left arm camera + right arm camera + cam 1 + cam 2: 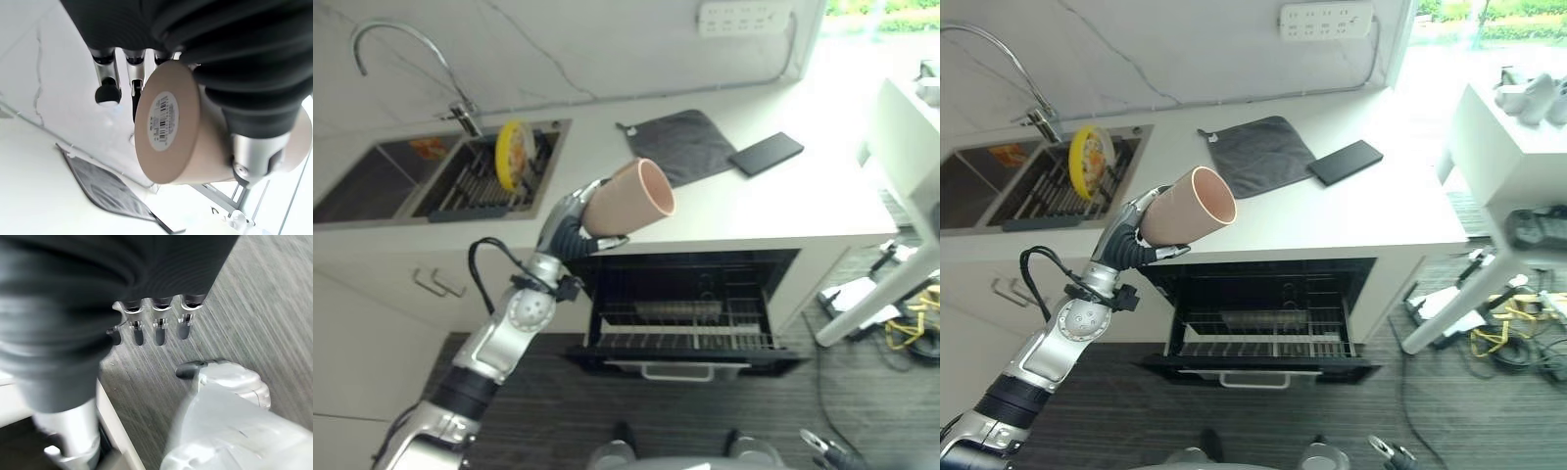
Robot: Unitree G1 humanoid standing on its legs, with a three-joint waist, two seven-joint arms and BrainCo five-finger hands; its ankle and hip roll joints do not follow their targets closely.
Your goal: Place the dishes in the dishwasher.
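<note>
The left hand [570,227] is clasped round a tan cup [631,199], fingers on one side of the cup's wall and the thumb on the other, as the left wrist view shows with the cup's flat base [167,121] and its sticker turned toward the wrist. The cup lies tilted almost on its side in the grasp, its open mouth pointing away from the hand toward the far right, held in the air over the front edge of the white counter [773,206].

Directly below the hand and cup, the dishwasher [690,305] stands open under the counter, with its wire rack [680,340] drawn forward behind its upright front panel.

Beyond the cup's mouth, farther out on the counter, lies a dark grey cloth mat [680,143], and just past that mat, touching or nearly touching its corner, a flat black slab [766,153].

Off to the other side of the hand, behind and to its left, a sink [372,181] is set in the counter. Its nearer basin holds a drying rack [484,183] with 1 yellow plate [513,154] standing on edge. A curved tap [406,47] rises behind the sink.

The right hand [151,318] hangs over the grey floor [254,308], its fingers loose and straight, grasping nothing.
</note>
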